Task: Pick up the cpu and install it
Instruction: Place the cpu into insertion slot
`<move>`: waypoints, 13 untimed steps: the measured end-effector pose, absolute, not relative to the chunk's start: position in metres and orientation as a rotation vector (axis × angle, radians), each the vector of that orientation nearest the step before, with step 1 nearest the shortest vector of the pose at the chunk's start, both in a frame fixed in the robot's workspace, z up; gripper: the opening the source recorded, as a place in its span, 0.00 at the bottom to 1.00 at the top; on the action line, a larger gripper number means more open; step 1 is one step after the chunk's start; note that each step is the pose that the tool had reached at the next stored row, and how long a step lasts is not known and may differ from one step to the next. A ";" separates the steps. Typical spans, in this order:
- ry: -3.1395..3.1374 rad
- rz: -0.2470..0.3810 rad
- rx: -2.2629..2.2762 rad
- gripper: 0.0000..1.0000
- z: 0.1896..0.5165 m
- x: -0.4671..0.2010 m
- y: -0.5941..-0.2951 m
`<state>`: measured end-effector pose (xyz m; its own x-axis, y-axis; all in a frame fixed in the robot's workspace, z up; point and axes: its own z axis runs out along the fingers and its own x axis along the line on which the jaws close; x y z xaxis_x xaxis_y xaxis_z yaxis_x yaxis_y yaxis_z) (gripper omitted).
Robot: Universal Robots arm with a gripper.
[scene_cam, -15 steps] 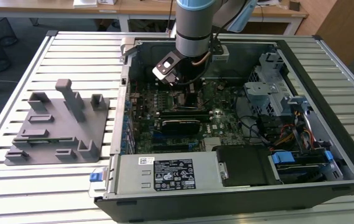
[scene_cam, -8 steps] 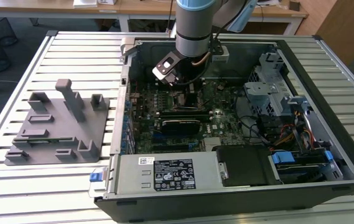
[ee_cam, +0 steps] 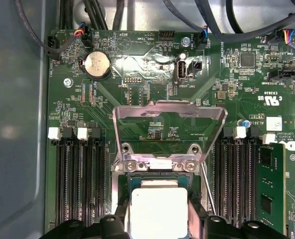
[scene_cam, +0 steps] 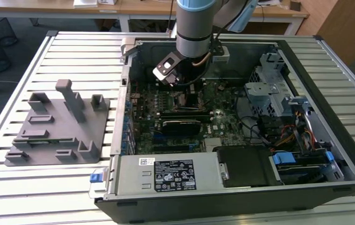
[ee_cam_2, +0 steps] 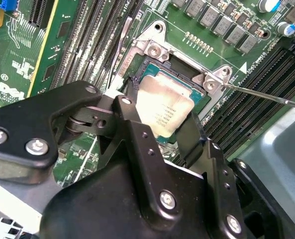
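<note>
Black fingers (ee_cam_2: 133, 112) of the gripper (ee_cam_2: 161, 117) are pinched onto two opposite edges of the small flat square cpu (ee_cam_2: 166, 102), silvery-white metal top, with faint print too tiny to read. It's down at the motherboard socket, whose silver hinged metal frame (ee_cam: 167, 117) is flipped up. The grey arm (scene_cam: 193, 33) drops straight into the open black PC case (scene_cam: 227, 206).

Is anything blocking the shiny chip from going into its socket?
Nothing visible does. The metal cover frame is flipped up, the lever is swung aside, and the cpu, gripped by the tool, is right at the open socket. Whether it is fully seated cannot be told.
</note>
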<state>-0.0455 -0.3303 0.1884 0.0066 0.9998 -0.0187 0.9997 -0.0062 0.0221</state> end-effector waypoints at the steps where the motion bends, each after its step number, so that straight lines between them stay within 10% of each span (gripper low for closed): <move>1: 2.194 0.004 2.208 0.55 0.188 -0.045 -0.330; 13: 2.194 0.001 2.207 0.60 0.195 -0.046 -0.331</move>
